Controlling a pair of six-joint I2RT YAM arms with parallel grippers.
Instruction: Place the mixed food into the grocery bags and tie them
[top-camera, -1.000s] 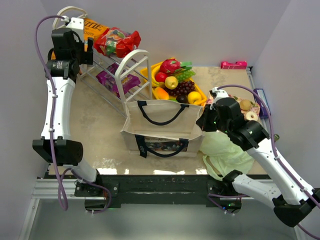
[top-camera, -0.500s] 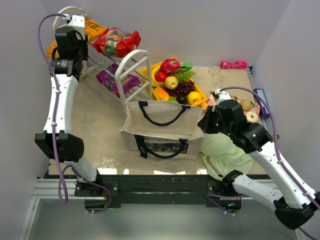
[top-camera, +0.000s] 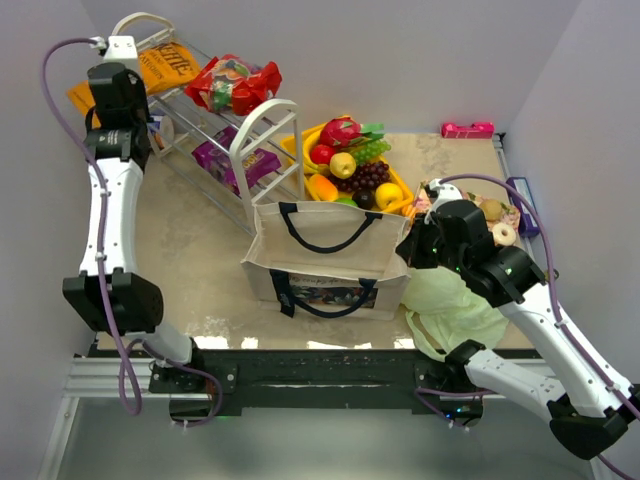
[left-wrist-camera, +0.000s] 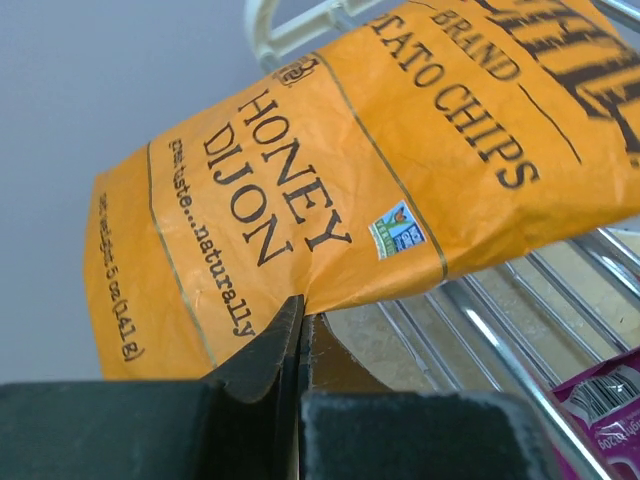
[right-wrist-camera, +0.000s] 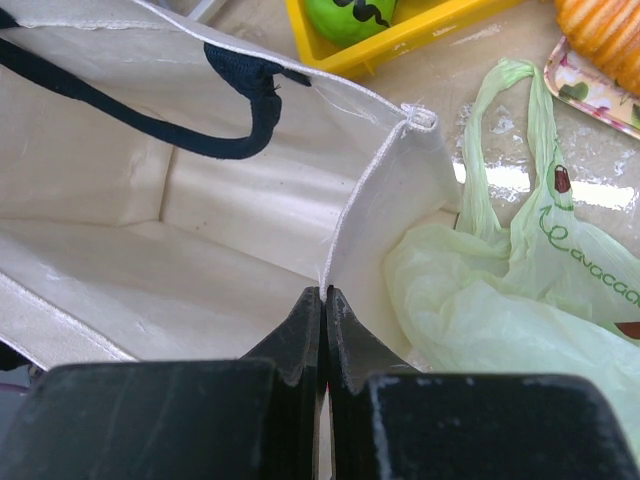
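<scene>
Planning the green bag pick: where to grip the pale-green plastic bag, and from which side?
Probably its loop handle: it lies stretched flat on the table toward the yellow tray, clear of the crumpled body. Come down from above and pinch one strand. The body of the pale-green plastic bag is loose film beside the beige tote, a poorer hold.

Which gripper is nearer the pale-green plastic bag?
Right. The right gripper pinches the beige tote beside the plastic bag; the left gripper holds an orange chip bag far off.
</scene>
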